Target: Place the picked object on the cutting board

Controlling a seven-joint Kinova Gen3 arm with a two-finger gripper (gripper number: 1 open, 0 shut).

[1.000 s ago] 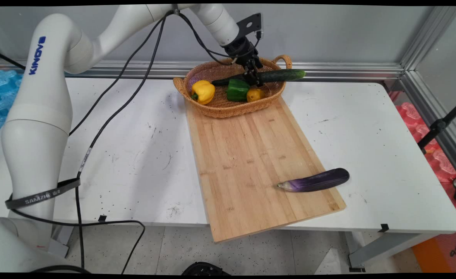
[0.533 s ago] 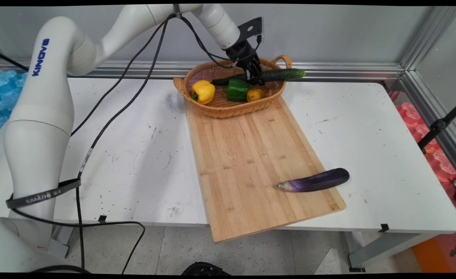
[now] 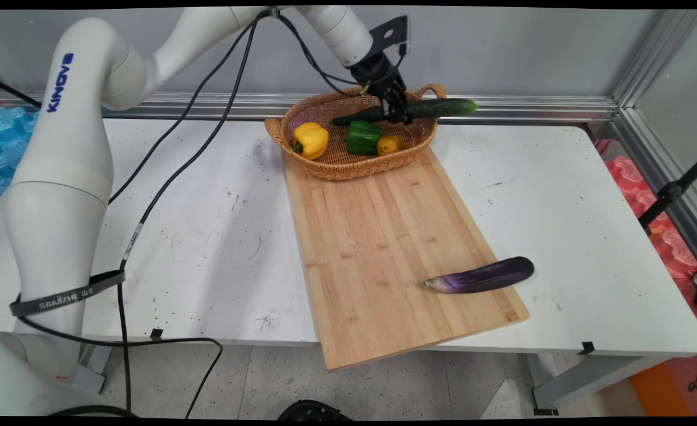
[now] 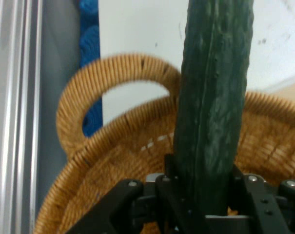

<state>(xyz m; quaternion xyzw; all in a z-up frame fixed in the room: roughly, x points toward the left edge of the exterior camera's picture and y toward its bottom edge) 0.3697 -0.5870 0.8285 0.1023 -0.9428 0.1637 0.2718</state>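
My gripper (image 3: 400, 110) is shut on a long dark green cucumber (image 3: 440, 107) and holds it lifted just above the back of a wicker basket (image 3: 348, 168). The cucumber lies level, its right end past the basket's right handle (image 3: 432, 90). In the hand view the cucumber (image 4: 215, 107) rises from between the jaws of the gripper (image 4: 206, 195), with the basket's rim and handle (image 4: 113, 73) behind it. Inside the basket lie a yellow pepper (image 3: 311, 139), a green pepper (image 3: 362, 136) and a lemon (image 3: 389, 144).
A long wooden cutting board (image 3: 384, 236) runs from the basket toward the table's near edge. A purple eggplant (image 3: 481, 276) lies across the board's near right edge. An aluminium rail (image 3: 532, 109) lines the back of the white table (image 3: 206, 225).
The gripper has risen and shifted slightly right, lifting the cucumber off the basket's contents; the cucumber's right end now sits higher than before.
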